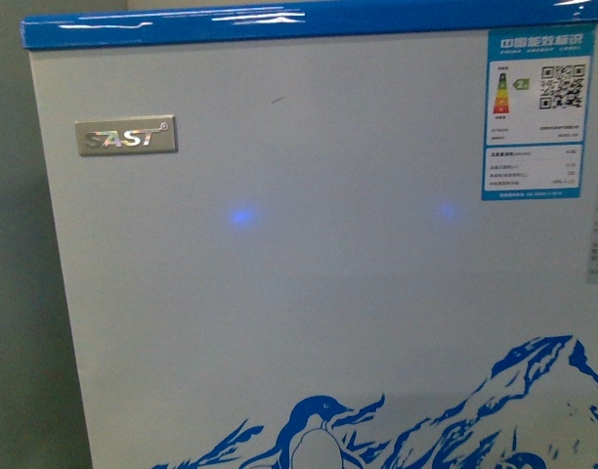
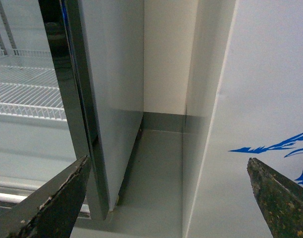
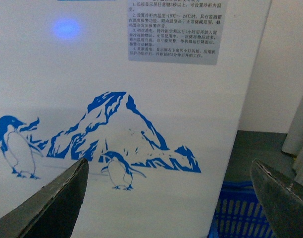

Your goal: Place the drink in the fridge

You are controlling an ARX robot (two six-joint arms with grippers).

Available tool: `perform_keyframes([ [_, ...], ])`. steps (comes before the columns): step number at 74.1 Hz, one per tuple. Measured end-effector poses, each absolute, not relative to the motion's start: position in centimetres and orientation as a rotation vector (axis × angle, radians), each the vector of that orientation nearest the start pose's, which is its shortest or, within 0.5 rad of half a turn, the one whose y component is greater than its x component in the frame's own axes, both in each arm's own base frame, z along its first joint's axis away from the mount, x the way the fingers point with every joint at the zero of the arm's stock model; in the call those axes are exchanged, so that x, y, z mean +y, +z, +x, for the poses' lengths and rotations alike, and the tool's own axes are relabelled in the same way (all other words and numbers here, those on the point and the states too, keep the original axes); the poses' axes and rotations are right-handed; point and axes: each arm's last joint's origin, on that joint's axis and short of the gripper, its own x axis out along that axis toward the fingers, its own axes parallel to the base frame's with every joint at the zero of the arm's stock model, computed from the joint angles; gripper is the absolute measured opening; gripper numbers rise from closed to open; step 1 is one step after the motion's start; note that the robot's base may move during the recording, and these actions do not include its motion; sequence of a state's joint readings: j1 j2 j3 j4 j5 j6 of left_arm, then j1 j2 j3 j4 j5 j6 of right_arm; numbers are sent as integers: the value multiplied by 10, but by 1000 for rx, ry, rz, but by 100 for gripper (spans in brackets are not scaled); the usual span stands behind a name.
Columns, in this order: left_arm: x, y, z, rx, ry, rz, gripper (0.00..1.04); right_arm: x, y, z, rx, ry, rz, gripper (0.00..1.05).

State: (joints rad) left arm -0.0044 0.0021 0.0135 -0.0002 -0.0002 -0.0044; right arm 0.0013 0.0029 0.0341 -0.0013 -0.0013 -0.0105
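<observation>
The task is judged to be at its early step. The fridge point(image 1: 279, 274) is seen very close in the front view. Only its white front wall and its blue rim point(image 1: 279, 20) at the top are shown. The lids are not shown, so it cannot be told if they are open or closed. No drink is seen in any picture, and neither arm is seen in the front view.

The next move is judged to call for two things: a drink must be found and taken, and the arms must be raised above the blue rim, because both claws are low beside the walls of the fridge.

The left claw point(image 2: 168, 158) is spread wide. Nothing is held and nothing is touched by it. A tall cabinet point(image 2: 107, 74) with wire shelves point(image 2: 23, 89) is seen past one finger, and the side of the fridge past the other.

The right claw point(image 3: 169, 162) is also spread wide and empty. It is pointed at the penguin picture point(image 3: 117, 129) on the fridge front. A blue basket point(image 3: 240, 213) is seen near the fridge; its content cannot be told.
</observation>
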Motion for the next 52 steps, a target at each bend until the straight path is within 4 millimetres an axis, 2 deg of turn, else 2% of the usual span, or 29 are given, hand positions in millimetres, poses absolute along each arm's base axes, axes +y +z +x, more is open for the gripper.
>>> perform_keyframes([
  [15,0,168,97,-10,-4,-4,97,0,175,96,-22,-11,-4,98],
  [23,0,168,97,-11,-3,-5,97,-9,169,102,281,-312,49,98],
  [27,0,168,97,-10,-4,-5,97,-16,167,108,358,-370,57,98],
  [39,0,168,97,-11,-4,-4,97,-58,169,133,432,-437,93,98],
  [46,0,168,97,-11,-4,-5,97,-95,172,149,440,-467,62,98],
  [52,0,168,97,-11,-4,-4,97,-133,159,163,498,-475,-2,98],
])
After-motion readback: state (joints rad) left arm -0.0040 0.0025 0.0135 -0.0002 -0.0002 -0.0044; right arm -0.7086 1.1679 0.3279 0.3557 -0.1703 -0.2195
